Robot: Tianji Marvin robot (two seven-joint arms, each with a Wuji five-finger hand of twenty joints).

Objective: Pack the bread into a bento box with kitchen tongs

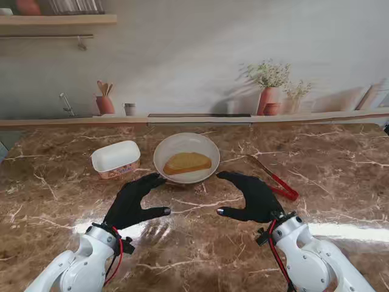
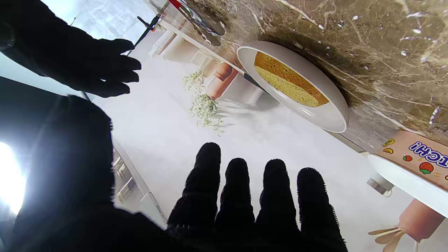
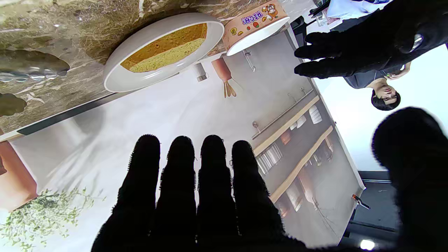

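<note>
Marbled surface (image 1: 194,231) carrying a white plate (image 1: 209,146) with bread (image 1: 187,162) at centre. Bento box (image 1: 115,159) just beside the plate at nine o'clock; red-handled tongs (image 1: 276,179) near it at four o'clock, untouched. Left hand (image 1: 135,199) and right hand (image 1: 252,196) at seven and five o'clock of the plate, fingers spread, holding nothing. Nothing between hands and plate. From the right wrist: "RICH!" lettering on the box wall, and a dark-haired person (image 3: 385,94) behind the left hand.

Bread (image 1: 187,162) on plate; tongs (image 1: 275,179) (red-handled) right, box (image 1: 115,159) left.
</note>
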